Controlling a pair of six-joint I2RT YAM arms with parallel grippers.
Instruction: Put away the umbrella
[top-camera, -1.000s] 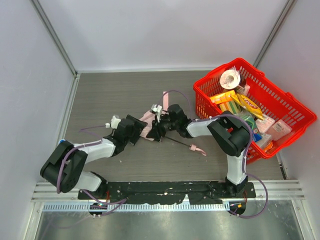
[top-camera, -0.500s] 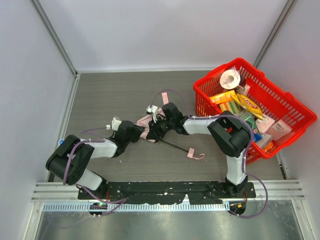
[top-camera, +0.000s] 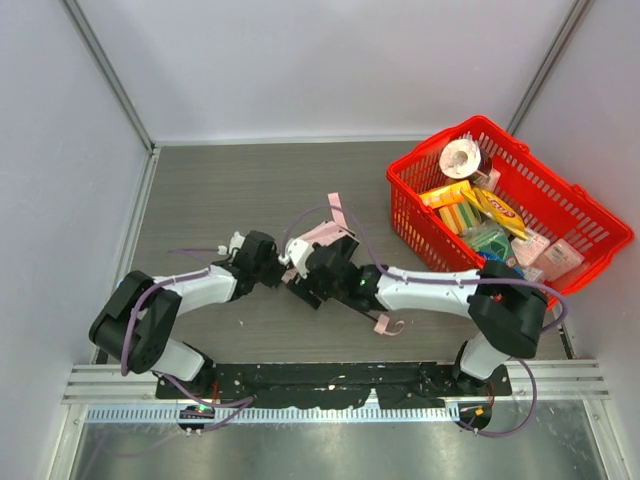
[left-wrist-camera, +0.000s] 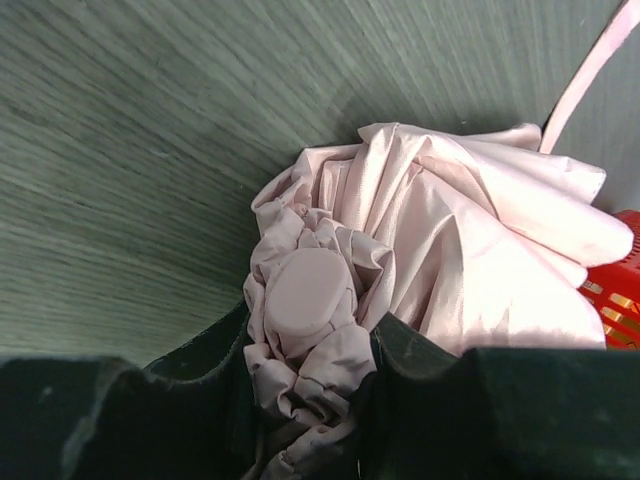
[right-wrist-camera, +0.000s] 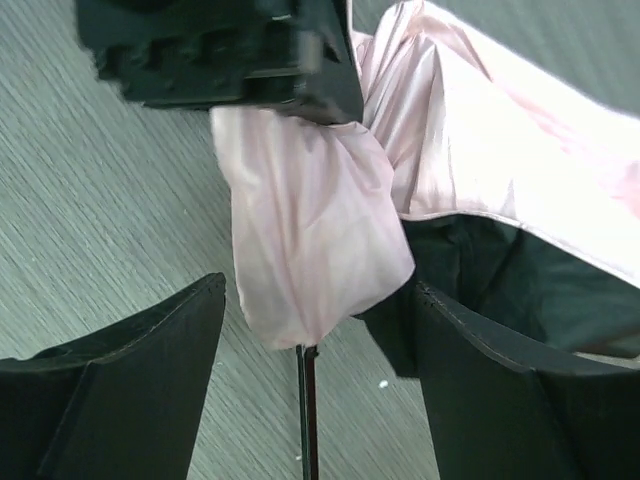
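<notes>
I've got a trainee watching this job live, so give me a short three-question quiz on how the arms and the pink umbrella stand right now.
1. True or false: the left gripper is shut on the bunched tip of the pale pink fabric compact umbrella.
2. The umbrella's small pink handle lies: A) on the grey table; B) inside the red plastic basket; C) between the right jaws.
3. Fill in: the jaws of the right gripper stand ___, one on either side of the fabric.
Key: 1 true; 2 A; 3 open.
</notes>
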